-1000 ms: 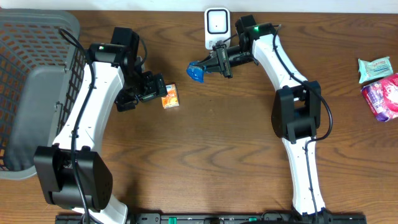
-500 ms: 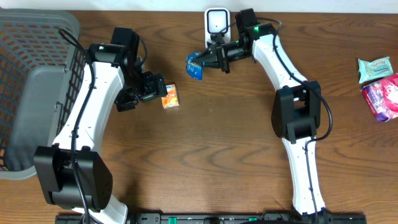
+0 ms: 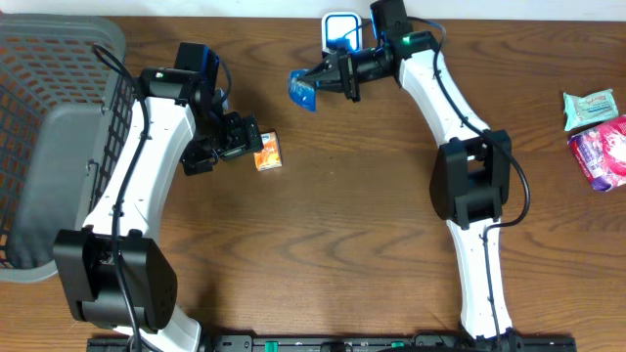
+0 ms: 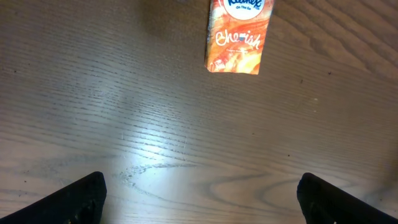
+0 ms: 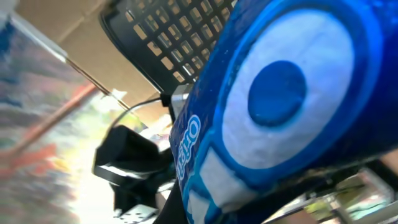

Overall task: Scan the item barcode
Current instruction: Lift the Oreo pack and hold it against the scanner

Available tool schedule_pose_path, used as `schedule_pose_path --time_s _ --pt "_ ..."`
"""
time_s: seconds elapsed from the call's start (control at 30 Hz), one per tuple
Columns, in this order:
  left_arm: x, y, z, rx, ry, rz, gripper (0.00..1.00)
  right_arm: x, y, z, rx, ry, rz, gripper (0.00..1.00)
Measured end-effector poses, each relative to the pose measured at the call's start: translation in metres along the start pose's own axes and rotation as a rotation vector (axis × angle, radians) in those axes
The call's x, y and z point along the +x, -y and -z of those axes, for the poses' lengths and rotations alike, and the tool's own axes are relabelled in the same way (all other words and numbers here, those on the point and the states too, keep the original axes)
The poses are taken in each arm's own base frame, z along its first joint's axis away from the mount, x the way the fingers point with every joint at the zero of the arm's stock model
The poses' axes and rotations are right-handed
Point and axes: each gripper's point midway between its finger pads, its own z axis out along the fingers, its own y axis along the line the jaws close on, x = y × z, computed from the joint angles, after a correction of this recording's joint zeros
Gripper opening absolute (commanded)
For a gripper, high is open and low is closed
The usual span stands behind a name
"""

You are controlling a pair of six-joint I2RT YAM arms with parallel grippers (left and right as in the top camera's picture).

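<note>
My right gripper point(image 3: 330, 76) is shut on a blue Oreo packet point(image 3: 302, 90), held in the air just left of the white scanner point(image 3: 340, 31), whose face glows blue. In the right wrist view the packet point(image 5: 280, 93) fills most of the frame, tilted, and no barcode shows on the visible side. My left gripper point(image 3: 243, 140) hovers open over the table, just left of a small orange Kleenex pack point(image 3: 268, 152). In the left wrist view that pack point(image 4: 239, 34) lies flat ahead of the wide-apart fingertips point(image 4: 84, 199), and only bare wood lies between them.
A large grey mesh basket point(image 3: 59, 137) fills the left end of the table. A pale green wipes pack point(image 3: 590, 106) and a pink packet point(image 3: 602, 152) lie at the far right edge.
My right gripper has carried the blue packet up and slightly left, past the front of the scanner, whose face now glows blue. The left arm has stayed still.
</note>
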Motion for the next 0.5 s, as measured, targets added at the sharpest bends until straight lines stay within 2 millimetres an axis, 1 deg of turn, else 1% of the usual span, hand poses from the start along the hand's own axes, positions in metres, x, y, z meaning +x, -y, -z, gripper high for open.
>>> schedule_pose_path --time_s 0.13,0.5 --pt "0.0 0.0 0.0 0.0 0.0 0.0 0.98 -0.003 -0.003 0.007 -0.011 0.01 -0.068 0.01" --pt "0.0 0.0 0.0 0.0 0.0 0.0 0.98 -0.009 -0.009 0.025 -0.033 0.035 -0.092 0.01"
